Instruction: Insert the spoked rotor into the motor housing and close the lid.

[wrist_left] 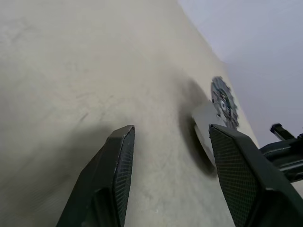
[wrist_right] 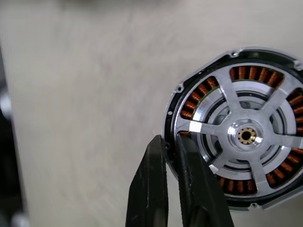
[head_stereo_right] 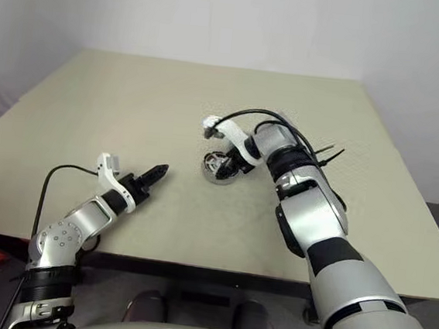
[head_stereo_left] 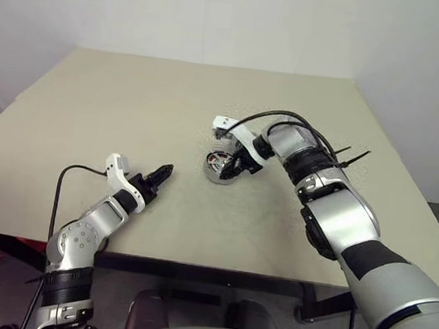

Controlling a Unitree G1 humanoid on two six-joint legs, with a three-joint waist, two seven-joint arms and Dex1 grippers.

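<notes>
Motor assembly, rotor seated. The housing (wrist_right: pixel 236 127), a round dark-rimmed cup ringed inside with copper-red windings, sits near the middle of the table (head_stereo_left: pixel 132 102), just beside the right hand (wrist_right: pixel 171 142); the left hand (head_stereo_left: pixel 162 174) hovers well apart on the robot's left. The rotor (wrist_right: pixel 246 135), a bright machined metal wheel of flat radiating spokes around a small brass-coloured hub, lies inside the housing and appears level with its rim. The right hand's black fingers are pressed together, holding nothing visible, their tips at the housing's edge where a spoke meets the rim; whether they touch it cannot be told. The left hand's fingers (wrist_left: pixel 118 161), matt black with finely cross-hatched pads, stand spread and empty above the table. The table is a smooth, pale beige, faintly mottled slab. No lid can be picked out with certainty. Risks, as a judgement: the closed tips so near the rim could nudge the light, unclamped housing and slide it across the smooth table; a push on one spoke could tilt the rotor in its seat, so that a lid would bind or sit crooked; a tip slipping inward could scrape the fine windings. With the left hand away, nothing steadies the housing against such a push.
</notes>
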